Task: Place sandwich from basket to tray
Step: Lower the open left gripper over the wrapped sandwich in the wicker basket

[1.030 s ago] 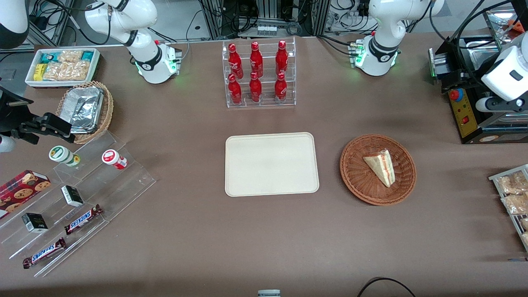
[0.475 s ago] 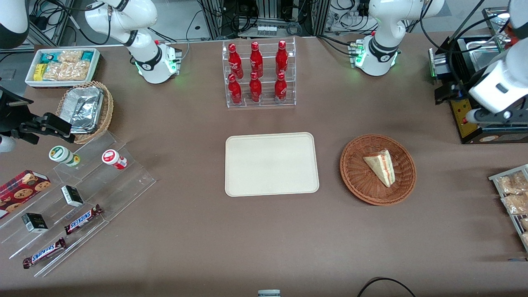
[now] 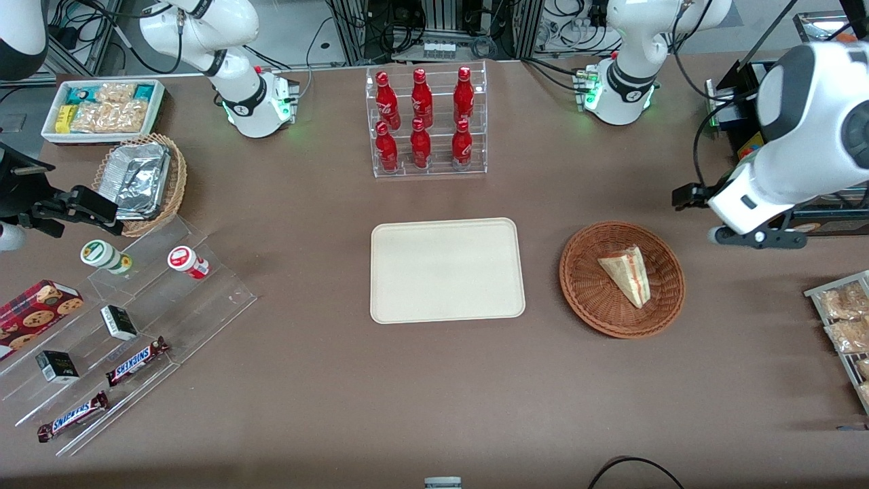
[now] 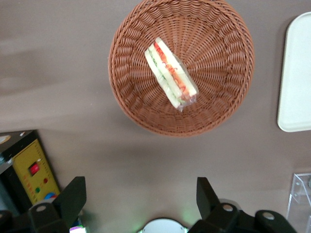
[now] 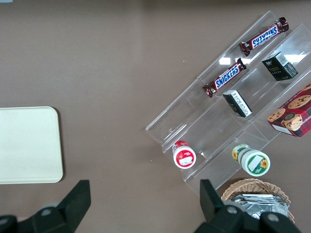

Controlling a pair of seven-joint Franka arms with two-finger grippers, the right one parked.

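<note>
The sandwich (image 3: 628,275) is a pale bread wedge with red and green layers, lying in the round reddish-brown basket (image 3: 584,272). The cream tray (image 3: 448,234) lies flat beside the basket, toward the parked arm's end, with nothing on it. My gripper (image 3: 719,217) hangs high over the table, beside the basket toward the working arm's end and slightly farther from the front camera. In the left wrist view the gripper (image 4: 140,199) is open with only bare table between its fingertips (image 4: 73,196). The sandwich (image 4: 170,73), the basket (image 4: 131,73) and a tray edge (image 4: 296,73) show there too.
A clear rack of red bottles (image 3: 426,122) stands farther from the front camera than the tray. A black and yellow control box (image 4: 34,170) sits near the gripper. Snack packets (image 3: 845,326) lie at the working arm's end; a stepped acrylic shelf (image 3: 136,319) holds snacks at the parked arm's end.
The left arm has swung in from the working arm's end of the table toward the basket. Sandwich, basket and tray have not moved.
</note>
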